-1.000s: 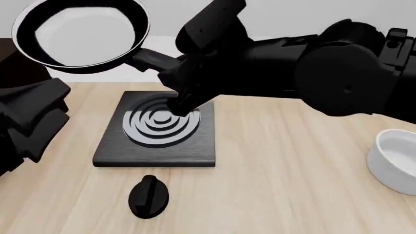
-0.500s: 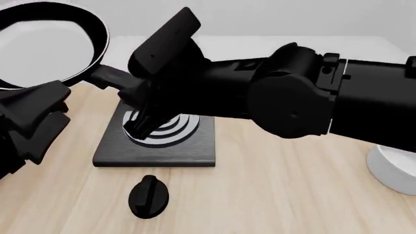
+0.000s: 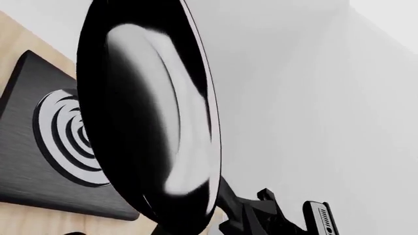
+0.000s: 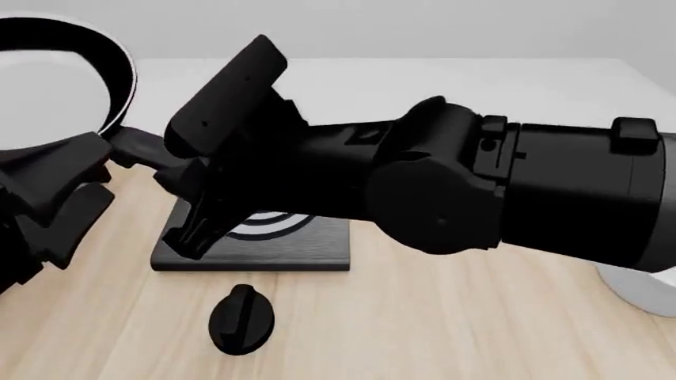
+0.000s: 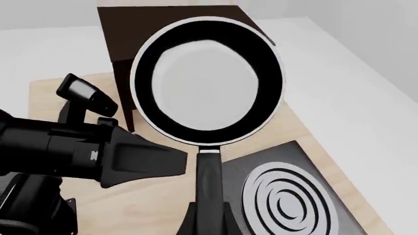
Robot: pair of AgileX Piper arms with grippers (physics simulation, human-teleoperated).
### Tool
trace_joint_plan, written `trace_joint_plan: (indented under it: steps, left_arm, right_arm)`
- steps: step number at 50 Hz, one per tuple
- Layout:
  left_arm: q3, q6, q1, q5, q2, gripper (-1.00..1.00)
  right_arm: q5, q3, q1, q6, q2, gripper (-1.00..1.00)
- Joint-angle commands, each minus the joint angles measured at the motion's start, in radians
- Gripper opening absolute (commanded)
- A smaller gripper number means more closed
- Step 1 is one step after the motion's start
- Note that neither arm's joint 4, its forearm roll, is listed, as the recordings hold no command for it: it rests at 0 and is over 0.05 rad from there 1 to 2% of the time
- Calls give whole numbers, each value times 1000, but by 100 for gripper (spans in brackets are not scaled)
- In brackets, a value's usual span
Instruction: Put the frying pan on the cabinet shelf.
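The frying pan (image 4: 47, 79), black with a pale glossy inside, hangs in the air at the far left, above the table. My right gripper (image 4: 182, 188) is shut on its long handle (image 5: 209, 176), and the right arm stretches across the whole front view. In the right wrist view the pan (image 5: 207, 81) shows in front of the dark brown cabinet (image 5: 170, 17), whose flat top lies beyond it. The left wrist view shows the pan (image 3: 150, 122) edge-on and close. My left gripper (image 4: 66, 188) is open and empty just below the pan.
The black square burner plate (image 4: 285, 247) with a silver coil lies under the right arm, and a black knob (image 4: 242, 317) lies in front of it. A white bowl (image 4: 634, 289) peeks out at the right edge. The left arm (image 5: 72, 147) sits close beside the pan handle.
My right arm has swung further left, carrying the pan toward the left edge of the front view. The arm now covers most of the burner coil. The left gripper has not moved.
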Motion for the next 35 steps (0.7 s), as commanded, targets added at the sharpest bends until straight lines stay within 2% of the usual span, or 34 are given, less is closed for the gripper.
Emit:
trace_joint_plan:
  steps: [1, 18, 25, 26, 35]
  left_arm:
    - [9, 0, -2, -12, 7, 100]
    - [10, 2, -3, -16, 11, 100]
    - [23, -9, 8, -25, 11, 100]
    - [25, -10, 9, -26, 10, -100]
    - [21, -9, 18, -17, 6, -100]
  right_arm:
    - [-21, -19, 37, 8, -19, -100]
    - [-30, 5, 115, 18, -27, -100]
    - [-31, 9, 119, 25, -35, -100]
    - [-31, 9, 119, 25, -36, -100]
    - [-40, 18, 119, 27, -40, -100]
